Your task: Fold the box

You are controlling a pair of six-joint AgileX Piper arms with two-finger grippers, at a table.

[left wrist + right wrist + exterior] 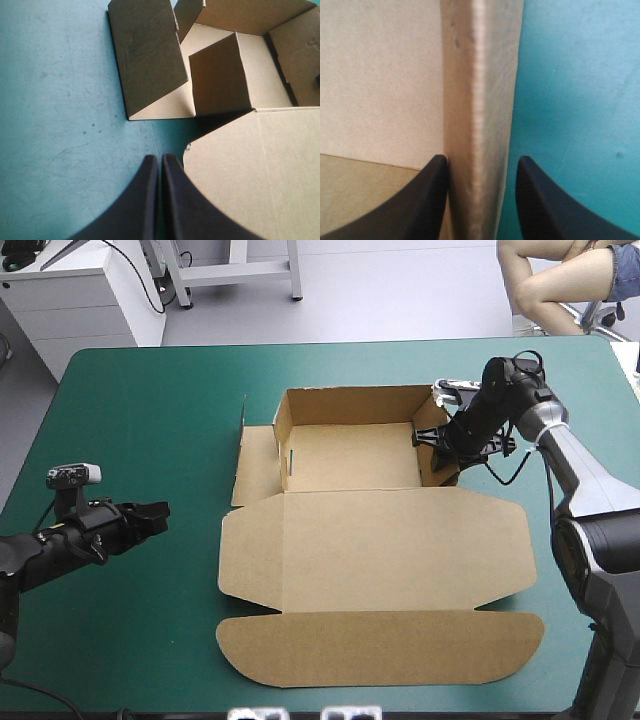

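Right claw (440, 440): right of centre in the overhead frame, at the box. It is released, and its black fingers (427, 200) stand apart on both sides of the box's right wall (480, 100). The inner finger touches the wall. The outer one stays a little off it, over the cover.
Left claw (160, 162): clenched, the two fingers meeting in a point, grasping nothing. It is at the left of the overhead frame, over bare cover, not touching the box, near the lid's left corner.
Box (370, 550): brown and open, in the middle of the table.
Tray part (350, 455): upper middle of the frame. The far and right walls are upright. A side flap (255, 465) at its left is tilted outward.
Lid (375, 550): flat on the cover, toward the bottom of the frame, ending in a rounded flap (380, 648).
Cover (150, 410): teal-green.
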